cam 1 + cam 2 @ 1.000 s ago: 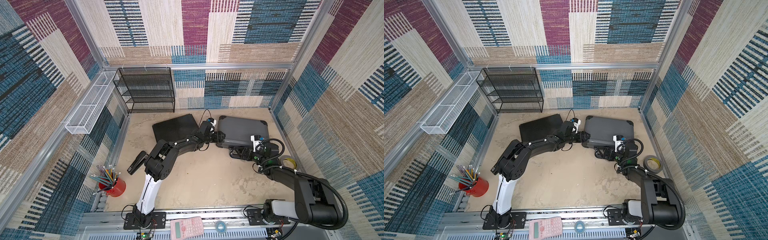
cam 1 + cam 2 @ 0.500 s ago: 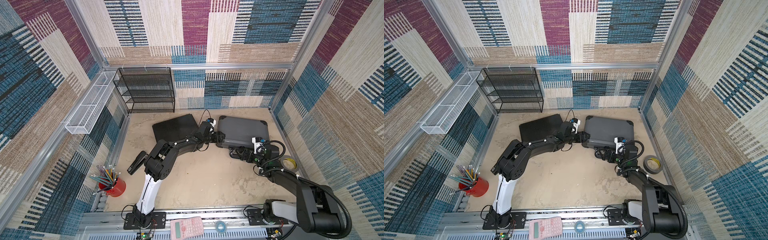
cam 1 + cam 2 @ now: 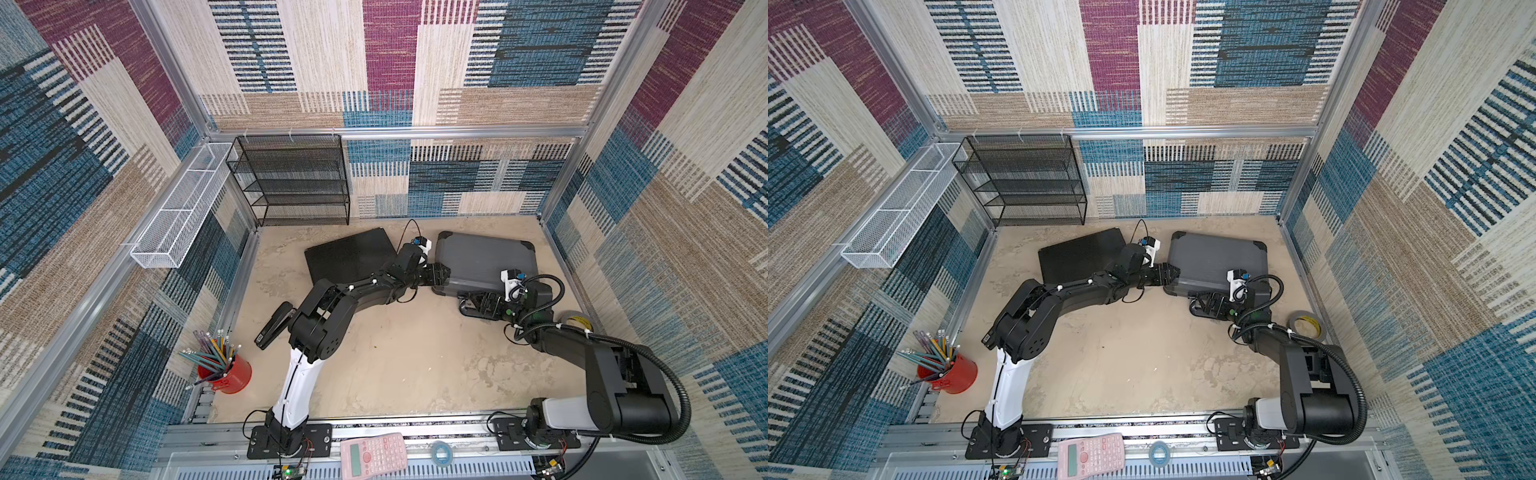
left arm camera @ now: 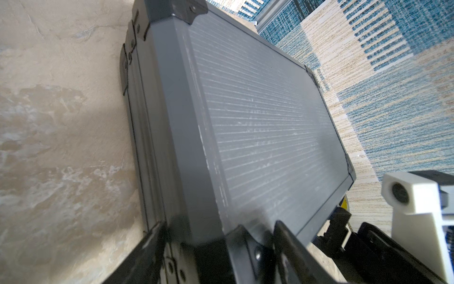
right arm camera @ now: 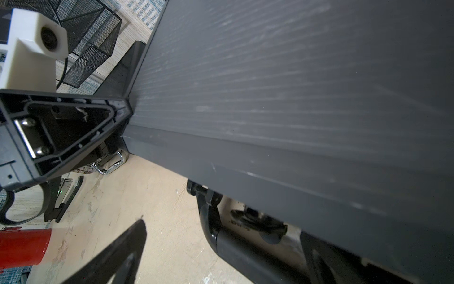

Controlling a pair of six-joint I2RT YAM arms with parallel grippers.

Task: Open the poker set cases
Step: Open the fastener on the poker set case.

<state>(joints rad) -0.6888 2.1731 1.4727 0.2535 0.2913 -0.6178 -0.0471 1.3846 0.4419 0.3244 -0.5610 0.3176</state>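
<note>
The grey case (image 3: 486, 259) lies flat and shut at the back right, its ribbed lid filling the left wrist view (image 4: 258, 110). My left gripper (image 3: 441, 275) is closed across its near left corner, one finger (image 4: 152, 246) against the side wall and the other on the lid. My right gripper (image 3: 478, 307) stands open at the front edge. The thick black handle (image 5: 235, 248) lies between its spread fingers without being clamped. The slim black case (image 3: 349, 257) lies shut to the left of the grey one, behind my left forearm.
A black stapler (image 3: 274, 326) lies left of my left arm. A red pencil cup (image 3: 226, 372) stands at the front left and a tape roll (image 3: 575, 322) by the right wall. A black mesh shelf (image 3: 295, 178) is at the back, a pink calculator (image 3: 374, 453) on the front rail.
My right gripper's jaws have spread a little wider around the handle, and the right arm's elbow has swung toward the back. The left arm and both cases have stayed put.
</note>
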